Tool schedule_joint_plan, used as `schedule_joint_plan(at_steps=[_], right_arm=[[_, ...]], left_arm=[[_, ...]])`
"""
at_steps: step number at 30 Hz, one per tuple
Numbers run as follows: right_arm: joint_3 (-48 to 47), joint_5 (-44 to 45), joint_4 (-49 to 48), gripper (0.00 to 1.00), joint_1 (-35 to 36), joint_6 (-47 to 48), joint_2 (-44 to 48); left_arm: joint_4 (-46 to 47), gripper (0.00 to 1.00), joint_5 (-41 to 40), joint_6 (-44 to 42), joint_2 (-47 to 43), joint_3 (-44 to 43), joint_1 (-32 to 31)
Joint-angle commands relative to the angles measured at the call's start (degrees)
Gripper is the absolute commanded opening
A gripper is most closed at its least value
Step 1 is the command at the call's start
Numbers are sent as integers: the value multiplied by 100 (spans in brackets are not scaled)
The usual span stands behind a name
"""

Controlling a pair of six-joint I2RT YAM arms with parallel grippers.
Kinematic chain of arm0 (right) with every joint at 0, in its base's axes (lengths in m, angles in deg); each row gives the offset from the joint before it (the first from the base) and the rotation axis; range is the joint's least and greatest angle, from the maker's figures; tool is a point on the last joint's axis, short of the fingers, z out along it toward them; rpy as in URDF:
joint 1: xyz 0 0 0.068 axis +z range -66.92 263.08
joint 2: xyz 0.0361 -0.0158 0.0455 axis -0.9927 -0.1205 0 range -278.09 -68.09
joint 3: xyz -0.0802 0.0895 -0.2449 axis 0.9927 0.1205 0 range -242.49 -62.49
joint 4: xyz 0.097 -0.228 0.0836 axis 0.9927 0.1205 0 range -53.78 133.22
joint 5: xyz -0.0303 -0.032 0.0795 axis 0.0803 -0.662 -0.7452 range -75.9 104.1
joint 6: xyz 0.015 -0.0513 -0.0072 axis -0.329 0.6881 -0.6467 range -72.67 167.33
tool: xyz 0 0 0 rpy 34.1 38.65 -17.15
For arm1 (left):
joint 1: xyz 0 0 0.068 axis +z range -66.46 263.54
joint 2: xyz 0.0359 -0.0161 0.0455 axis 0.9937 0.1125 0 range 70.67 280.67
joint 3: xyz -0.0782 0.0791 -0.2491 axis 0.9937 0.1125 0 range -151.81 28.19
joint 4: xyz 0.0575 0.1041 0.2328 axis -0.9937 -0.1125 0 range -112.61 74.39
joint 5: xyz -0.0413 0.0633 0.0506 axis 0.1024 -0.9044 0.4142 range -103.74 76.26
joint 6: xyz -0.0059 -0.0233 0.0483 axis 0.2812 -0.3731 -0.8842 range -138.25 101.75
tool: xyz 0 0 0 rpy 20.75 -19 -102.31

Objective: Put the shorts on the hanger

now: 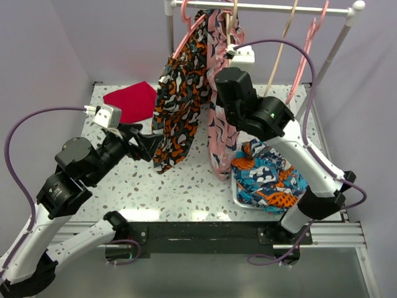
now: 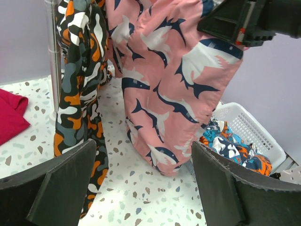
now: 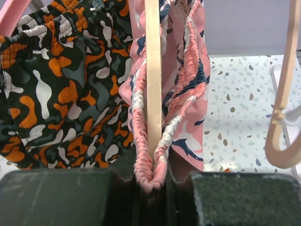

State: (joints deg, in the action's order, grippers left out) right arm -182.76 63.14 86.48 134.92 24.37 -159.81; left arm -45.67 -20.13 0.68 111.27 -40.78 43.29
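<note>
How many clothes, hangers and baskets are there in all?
Clothes: 4 (pink shorts, orange-black garment, red cloth, blue-orange cloth)
Hangers: 4 (beige hanger in the shorts, spare beige hanger, left pink hanger, right pink hanger)
Baskets: 1 (white basket)
Total: 9

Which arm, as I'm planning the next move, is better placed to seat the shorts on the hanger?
Right. The right tool pinches the shorts against the hanger; the left tool is open, empty.

Light: we see bright, even light from overhead | Shadows: soft and faint on the terrazzo table [image 1: 186, 180] | Glare: white patches along its near edge at 6 o'clock | Focus: top view sharp; right-wrist view blurs our pads [image 3: 244, 200] at 6 o'clock
</note>
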Motion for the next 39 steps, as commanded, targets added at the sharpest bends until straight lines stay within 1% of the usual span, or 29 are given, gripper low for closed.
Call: schedule_joint_plan(at_steps=[1,3,8,18,25,34,36,37,39], right_arm=[[-847,545,45,0,-147,55,-406],[-980,616,168,0,-235,-59,-530],[-1121,669,-16,0,-472,-86,-837],[-1613,967,-262,0,-604,81,-1602],[-1869,1011,-297,0,-631,-103,-1980],[-1834,758,-210,0,-675,-639,-2166],[-1738,617,-297,0,-675,-657,-2113],[-1711,346,-315,1,-683,-674,-2087],[-1597,46,-341,15,-675,-701,-1973]], left_arm=[[273,88,50,22,-78,6,17],[273,88,77,40,-78,24,26],[229,88,77,48,-122,41,26],[150,88,68,31,-61,-2,26],[167,88,147,48,0,41,26],[211,93,270,13,-43,138,26],[203,97,305,13,-43,129,26],[194,100,305,13,-35,129,17],[176,100,279,31,-35,121,26]])
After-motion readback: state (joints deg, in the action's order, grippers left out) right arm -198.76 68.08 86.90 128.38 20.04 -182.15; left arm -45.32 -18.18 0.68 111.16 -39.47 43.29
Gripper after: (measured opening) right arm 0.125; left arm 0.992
